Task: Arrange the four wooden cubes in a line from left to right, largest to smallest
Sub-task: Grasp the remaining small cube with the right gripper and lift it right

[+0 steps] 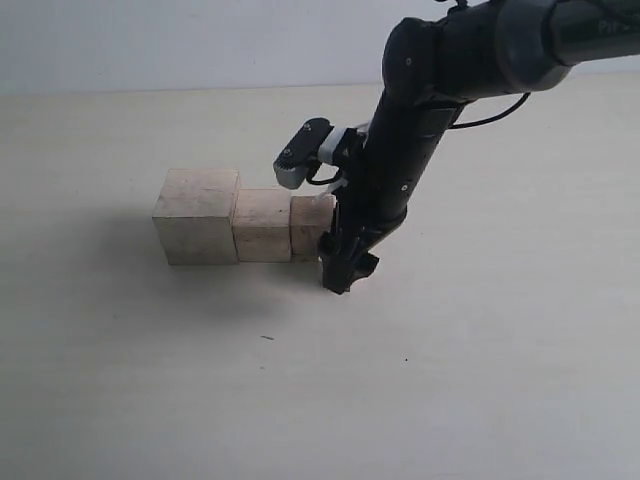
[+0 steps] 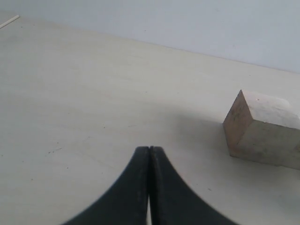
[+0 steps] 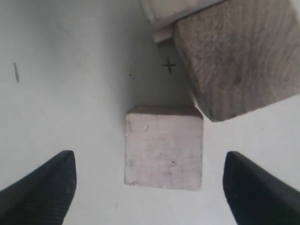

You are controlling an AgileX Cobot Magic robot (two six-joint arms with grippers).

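Note:
Three wooden cubes stand touching in a row: the largest cube [image 1: 196,215] at the left, a mid-sized cube [image 1: 262,225] beside it, then a smaller third cube [image 1: 312,225]. My right gripper [image 1: 340,272] points down at the row's right end and hides the smallest cube in the exterior view. In the right wrist view the smallest cube [image 3: 164,147] rests on the table beside the third cube [image 3: 239,56], between the fingers of my open right gripper [image 3: 147,157], which do not touch it. My left gripper [image 2: 150,151] is shut on nothing, with the largest cube [image 2: 262,129] a short way off.
The pale tabletop [image 1: 450,380] stretches to all sides of the row, with a light wall [image 1: 200,40] behind it. A small pen cross [image 3: 168,64] and a few specks mark the surface.

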